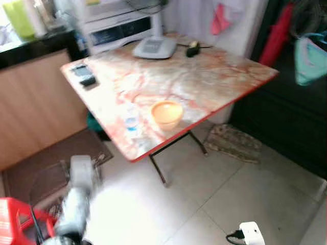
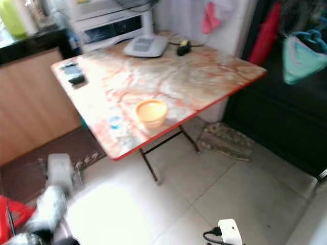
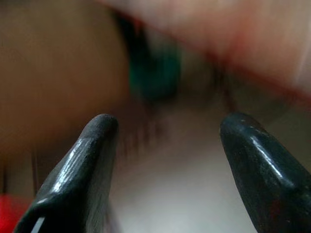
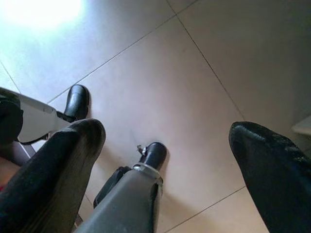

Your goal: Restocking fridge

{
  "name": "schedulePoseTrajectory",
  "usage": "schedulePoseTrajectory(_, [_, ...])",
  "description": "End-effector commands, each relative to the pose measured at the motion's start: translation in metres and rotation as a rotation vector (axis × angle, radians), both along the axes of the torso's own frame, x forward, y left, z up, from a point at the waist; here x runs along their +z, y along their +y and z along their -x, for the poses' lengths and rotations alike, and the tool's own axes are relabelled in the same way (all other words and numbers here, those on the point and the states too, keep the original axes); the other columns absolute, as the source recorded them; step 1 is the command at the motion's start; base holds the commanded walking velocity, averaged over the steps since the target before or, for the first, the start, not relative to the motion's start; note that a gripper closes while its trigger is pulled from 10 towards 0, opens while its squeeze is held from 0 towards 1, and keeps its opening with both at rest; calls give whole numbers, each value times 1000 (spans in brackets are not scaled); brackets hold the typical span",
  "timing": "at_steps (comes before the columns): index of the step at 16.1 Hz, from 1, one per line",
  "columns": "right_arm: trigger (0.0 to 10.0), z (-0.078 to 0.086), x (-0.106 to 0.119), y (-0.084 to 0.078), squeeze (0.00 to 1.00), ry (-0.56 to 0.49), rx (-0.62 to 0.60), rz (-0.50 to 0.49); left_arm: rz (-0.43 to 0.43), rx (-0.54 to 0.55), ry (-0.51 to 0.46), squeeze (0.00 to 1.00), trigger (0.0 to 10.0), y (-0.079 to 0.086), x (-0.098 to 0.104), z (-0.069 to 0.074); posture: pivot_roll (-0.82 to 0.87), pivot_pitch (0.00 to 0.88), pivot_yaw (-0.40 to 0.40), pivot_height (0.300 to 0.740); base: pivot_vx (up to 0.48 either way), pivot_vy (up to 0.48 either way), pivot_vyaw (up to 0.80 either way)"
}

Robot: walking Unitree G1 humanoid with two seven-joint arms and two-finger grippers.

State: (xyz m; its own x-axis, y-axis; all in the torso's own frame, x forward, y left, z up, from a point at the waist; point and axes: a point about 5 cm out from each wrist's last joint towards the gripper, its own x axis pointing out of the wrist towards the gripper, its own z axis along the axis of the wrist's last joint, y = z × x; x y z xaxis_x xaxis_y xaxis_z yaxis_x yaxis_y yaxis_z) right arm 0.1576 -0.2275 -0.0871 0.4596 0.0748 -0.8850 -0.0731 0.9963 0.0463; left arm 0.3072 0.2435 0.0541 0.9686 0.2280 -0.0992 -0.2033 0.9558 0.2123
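A lived-in home was indicated. A marble-patterned folding table point(image 1: 168, 81) was seen at centre on a tiled floor point(image 1: 214, 199), a wooden counter point(image 1: 36, 102) at 10 o'clock, and hung clothing point(image 1: 310, 58) at 2 o'clock.

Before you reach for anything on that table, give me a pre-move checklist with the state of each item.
1. Left gripper free to grasp: ok, jaws open, nothing between them.
2. Right gripper free: ok, jaws open, hanging over floor tiles.
3. Orange bowl located: ok, upright near the table's front edge.
4. Water bottle located: ok, on the table left of the bowl.
5. Bowl's contents: cannot tell, image blurred.
6. White piece with the black cable: ok, part of my own right arm.
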Motion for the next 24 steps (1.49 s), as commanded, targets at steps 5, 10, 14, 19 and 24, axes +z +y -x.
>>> schedulePoseTrajectory(5, [10000,30,-10,-4,0,44,-84,-13,-156,-209,-346,0,10000,-40,50,18,163,67,34,740,0,0,0])
schedulePoseTrajectory(10, [10000,43,-12,-10,0,49,-107,10,-63,-353,-493,0,10000,-92,98,31,158,121,3,740,0,0,0])
schedulePoseTrajectory(14, [10000,43,-11,-13,0,50,-40,27,-76,-313,-566,0,10000,-91,128,19,156,151,-2,740,62,0,541])
schedulePoseTrajectory(19, [10000,45,-11,-14,0,47,-77,26,-72,-285,-536,0,10000,-89,139,23,152,171,-3,740,270,0,0])
schedulePoseTrajectory(24, [10000,47,-12,-14,0,37,-125,26,-67,-284,-511,0,10000,-92,143,24,157,177,3,740,273,0,453])
